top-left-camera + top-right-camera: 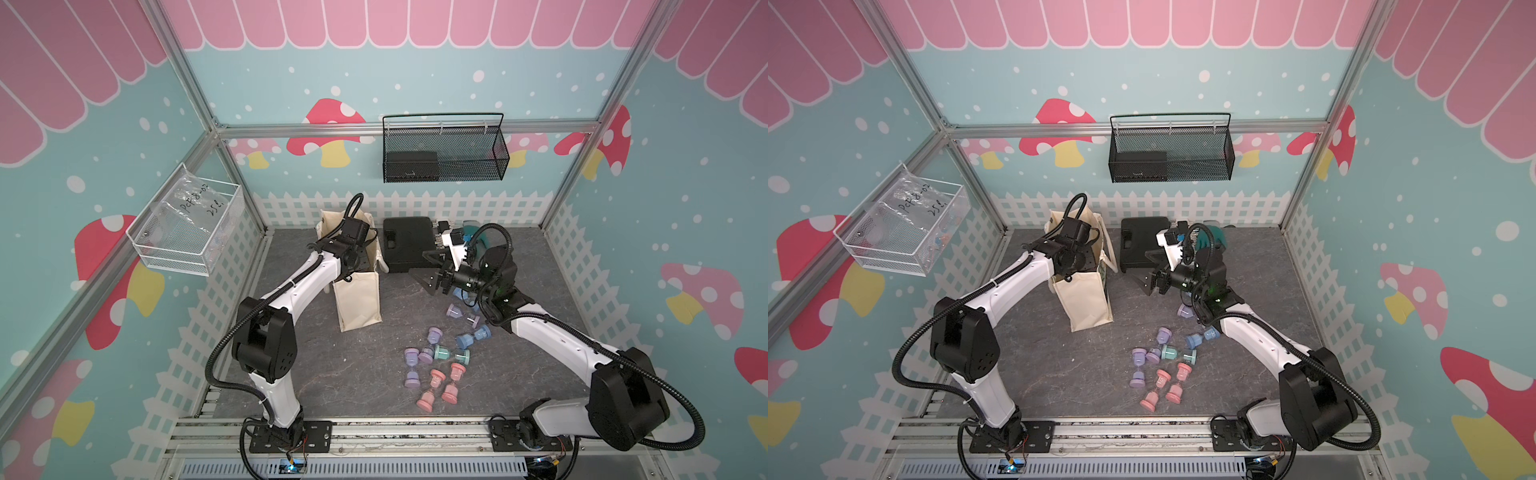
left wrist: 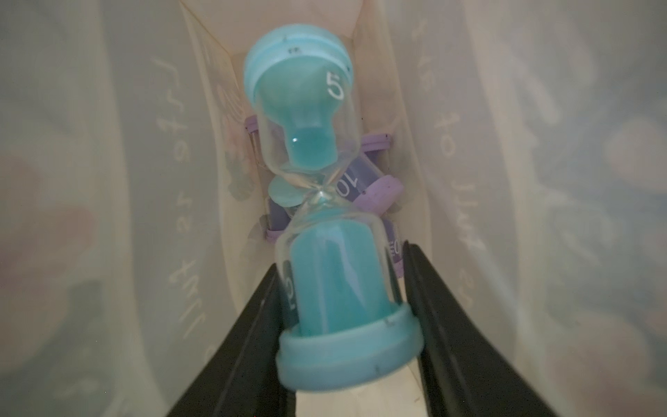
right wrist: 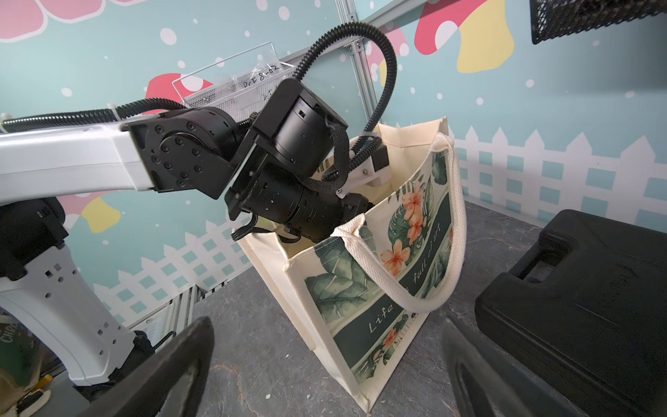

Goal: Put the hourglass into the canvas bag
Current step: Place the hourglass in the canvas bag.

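**One turquoise hourglass (image 2: 325, 213) gripped inside the canvas bag (image 2: 202, 173)**

The left pincer (image 2: 341, 263) is clenched on one bulb of the turquoise hourglass, marked "5", next to its end cap. Both sit inside the canvas bag. Purple hourglasses (image 2: 375, 184) lie at the bottom of the canvas bag, beyond the held one; contact between them cannot be determined. In a top view the canvas bag (image 1: 359, 303) stands upright on the bench (image 1: 332, 374), with the left wrist inside its mouth. The right pincer (image 3: 325, 364) is released, jaws wide and empty, facing the printed side panel. A black hard case (image 1: 405, 243) lies just beside the canvas bag. Loose hourglasses (image 1: 437, 377) lie on the bench.
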Tool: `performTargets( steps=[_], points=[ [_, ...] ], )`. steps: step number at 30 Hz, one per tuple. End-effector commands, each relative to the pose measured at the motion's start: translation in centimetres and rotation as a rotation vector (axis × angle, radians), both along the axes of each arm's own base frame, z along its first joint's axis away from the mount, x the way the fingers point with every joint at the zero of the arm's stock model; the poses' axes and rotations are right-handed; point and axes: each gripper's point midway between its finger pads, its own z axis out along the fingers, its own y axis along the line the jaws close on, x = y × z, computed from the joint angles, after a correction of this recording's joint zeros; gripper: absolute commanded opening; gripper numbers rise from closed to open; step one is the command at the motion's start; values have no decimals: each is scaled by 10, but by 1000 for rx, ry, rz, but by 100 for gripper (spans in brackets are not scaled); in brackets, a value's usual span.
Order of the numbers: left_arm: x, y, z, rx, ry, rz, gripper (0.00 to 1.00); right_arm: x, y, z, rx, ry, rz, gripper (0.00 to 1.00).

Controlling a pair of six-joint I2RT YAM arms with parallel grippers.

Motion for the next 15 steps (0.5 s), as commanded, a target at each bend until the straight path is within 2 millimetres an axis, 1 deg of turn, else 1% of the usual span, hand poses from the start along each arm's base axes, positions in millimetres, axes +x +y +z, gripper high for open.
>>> performTargets(
  steps=[1, 6, 10, 15],
  points=[
    [0, 4, -11, 1, 18, 33, 32, -1, 4, 8, -2, -23, 12, 100],
    [-2, 6, -13, 8, 22, 37, 37, -1, 2, 9, -5, -27, 1, 99],
    [-4, 8, -10, 11, 15, 43, 43, -1, 1, 10, -8, -29, -8, 100],
    [-7, 11, -4, 17, 7, 49, 47, -2, 0, 13, -6, -37, -12, 100]
  ],
)
